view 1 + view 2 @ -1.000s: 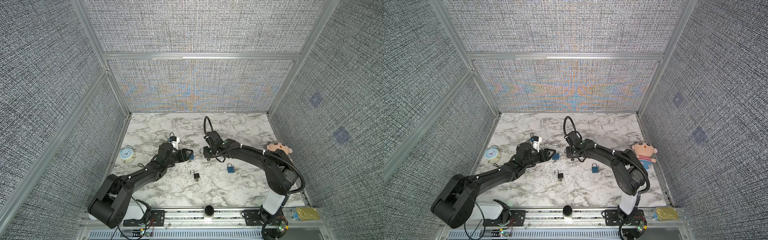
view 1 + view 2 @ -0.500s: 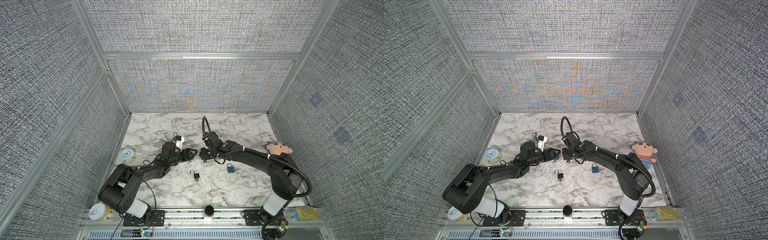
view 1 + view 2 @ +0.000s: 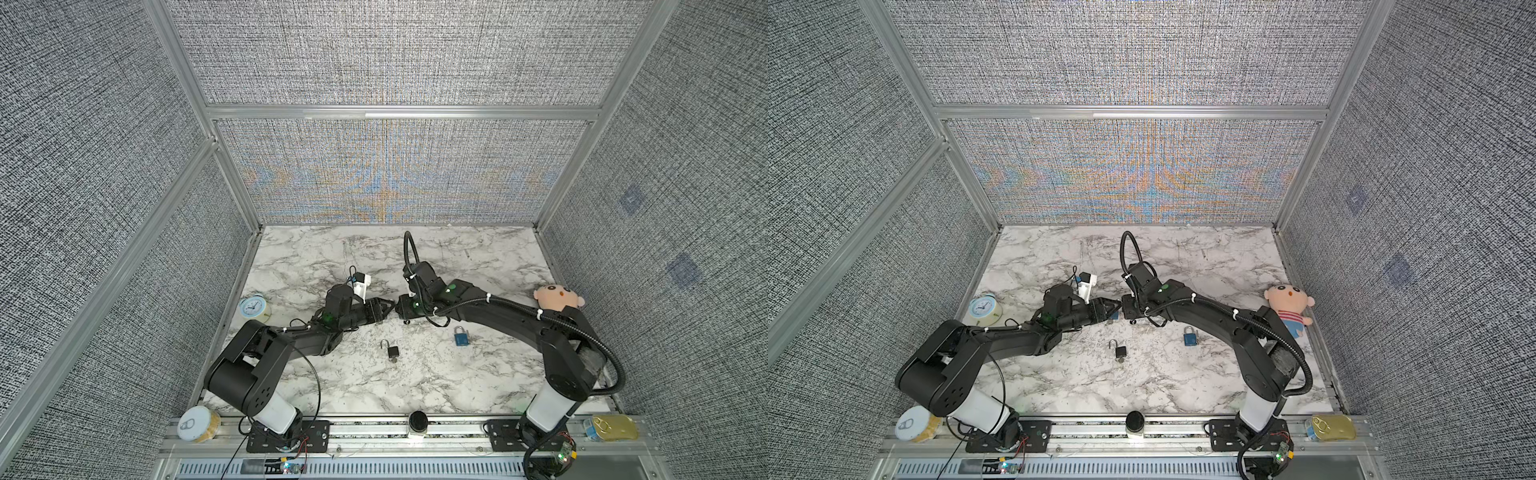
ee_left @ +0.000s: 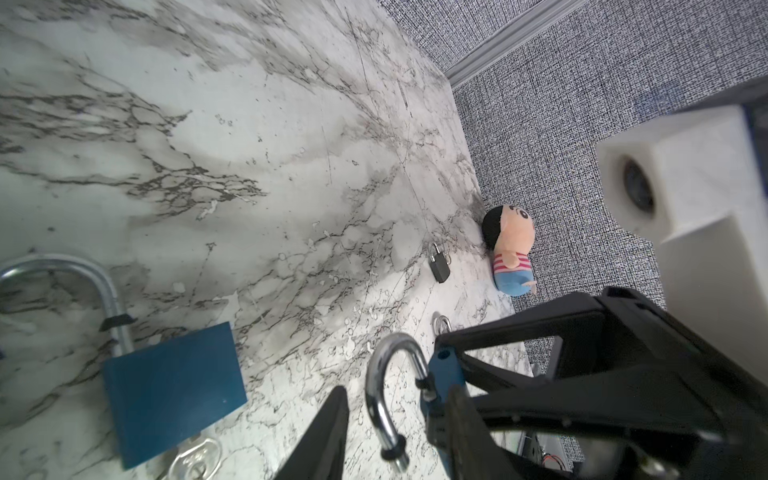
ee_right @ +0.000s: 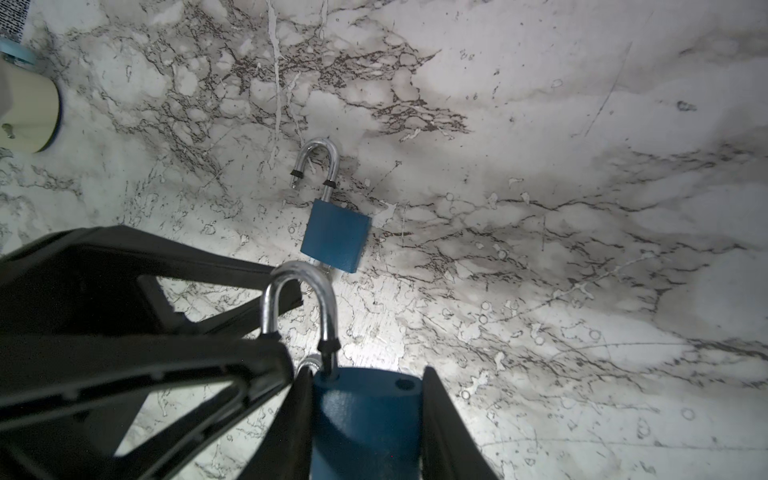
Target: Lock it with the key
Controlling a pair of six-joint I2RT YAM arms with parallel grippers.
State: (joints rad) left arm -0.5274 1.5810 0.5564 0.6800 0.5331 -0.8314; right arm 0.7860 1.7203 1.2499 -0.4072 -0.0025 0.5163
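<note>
My right gripper [image 5: 365, 374] is shut on the body of a blue padlock [image 5: 365, 419] and holds it above the table. Its silver shackle [image 4: 382, 395] is swung open and clear of the empty hole in the body. The left gripper [image 4: 397, 390] meets it tip to tip in both top views [image 3: 388, 309] [image 3: 1116, 306]. Its jaws straddle the shackle with a gap still showing at one finger [image 4: 332, 424]. A second blue padlock [image 5: 336, 235] lies open on the marble below, with a silver key [image 4: 195, 457] in its base.
A black open padlock [image 3: 392, 351] and a closed blue padlock [image 3: 461, 337] lie nearer the front. A small clock [image 3: 252, 306] stands at the left wall and a plush doll [image 3: 557, 296] at the right. Two cans [image 3: 198, 423] [image 3: 611, 429] sit on the front rail.
The left arm has reached right until its gripper meets the right gripper, and its jaws have narrowed around the shackle. The right gripper has drifted slightly left, still holding the padlock.
</note>
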